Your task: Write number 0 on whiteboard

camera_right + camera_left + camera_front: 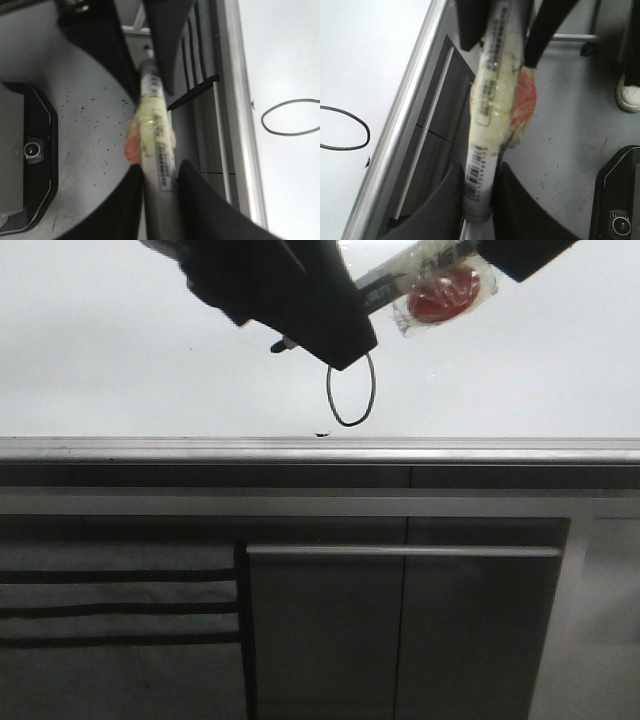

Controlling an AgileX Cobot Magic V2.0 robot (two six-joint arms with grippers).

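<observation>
Grey cabinet fronts [400, 630] filled the lower front view, below the grey metal rim of the whiteboard [120, 350], which spanned the full width above. The number 0 [351, 390] stood on the board as a narrow closed oval in thin black line, just above the rim and near the middle; a small black speck [322, 432] lay beside it at the rim.

Both arms reached in from the top of the front view, held above the board. The left gripper [290, 300] sat just left of and above the oval, its dark body covering the oval's top. The right gripper [520, 255] was at the upper right edge, only partly in view.

A marker [385, 285] — wrapped in yellowed tape with a red patch [445, 295] — ran between the two grippers. In the left wrist view, the left gripper [481, 197] was clenched on the marker's barrel [487, 125]. In the right wrist view, the right gripper [159, 185] was likewise clenched on the barrel [156, 140], and the dark tip [147, 49] pointed away from it between the opposite fingers.
</observation>
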